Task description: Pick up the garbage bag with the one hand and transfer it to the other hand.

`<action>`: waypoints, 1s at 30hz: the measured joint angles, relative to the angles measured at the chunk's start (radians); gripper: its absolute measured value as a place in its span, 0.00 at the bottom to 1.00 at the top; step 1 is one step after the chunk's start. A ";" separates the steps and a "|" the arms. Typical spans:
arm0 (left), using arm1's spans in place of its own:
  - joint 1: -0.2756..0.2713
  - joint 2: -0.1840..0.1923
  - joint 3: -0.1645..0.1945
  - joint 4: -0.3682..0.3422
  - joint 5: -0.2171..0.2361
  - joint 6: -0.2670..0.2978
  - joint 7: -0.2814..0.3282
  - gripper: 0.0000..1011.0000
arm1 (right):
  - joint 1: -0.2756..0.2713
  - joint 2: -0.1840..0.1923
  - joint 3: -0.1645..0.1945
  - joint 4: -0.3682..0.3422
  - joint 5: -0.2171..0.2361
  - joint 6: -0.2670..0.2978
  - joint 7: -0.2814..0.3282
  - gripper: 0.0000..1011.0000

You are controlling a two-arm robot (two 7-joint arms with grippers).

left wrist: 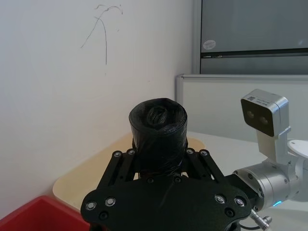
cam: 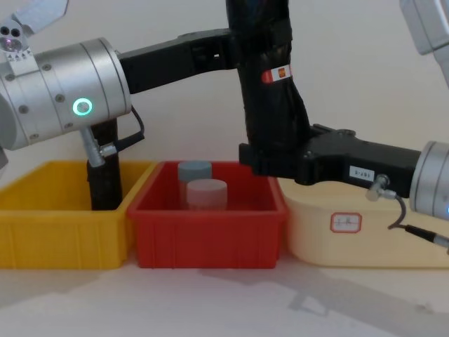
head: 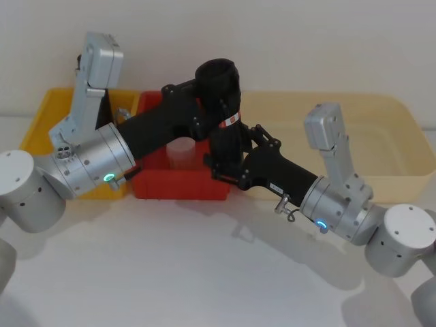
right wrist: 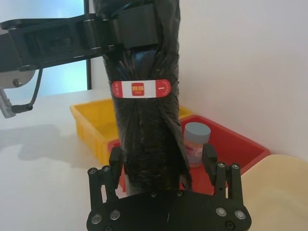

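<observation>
The garbage bag (head: pixel 219 76), a tall black crinkly roll with a red-and-white sticker (right wrist: pixel 140 89), hangs upright above the red bin (cam: pixel 210 232). My left gripper (cam: pixel 252 49), on the wrist with the green ring light, is shut on the bag's upper part (left wrist: pixel 158 125). The right gripper (right wrist: pixel 162 161), on the wrist with the blue light, sits around the bag's lower end (cam: pixel 270 112). Its jaws stand open. One finger (right wrist: pixel 115 163) touches the plastic, and the other finger (right wrist: pixel 209 159) stays a little clear of it.
Two capped jars (cam: pixel 200 186) stand in the red bin. A yellow bin (cam: pixel 56 232) on the left holds another black roll (cam: pixel 105 179). A cream tray (cam: pixel 316 232) lies to the right. White table stretches in front of the bins.
</observation>
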 joint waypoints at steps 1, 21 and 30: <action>0.000 0.000 0.000 0.000 0.000 0.000 0.000 0.38 | 0.001 -0.001 0.001 0.001 0.000 0.001 -0.001 0.99; 0.000 0.000 0.000 0.000 0.000 0.000 0.000 0.38 | 0.007 0.010 -0.002 -0.010 0.009 0.038 -0.002 0.55; 0.000 0.000 0.000 0.000 0.000 0.000 0.000 0.38 | 0.003 0.013 -0.006 -0.024 0.009 0.055 -0.013 0.55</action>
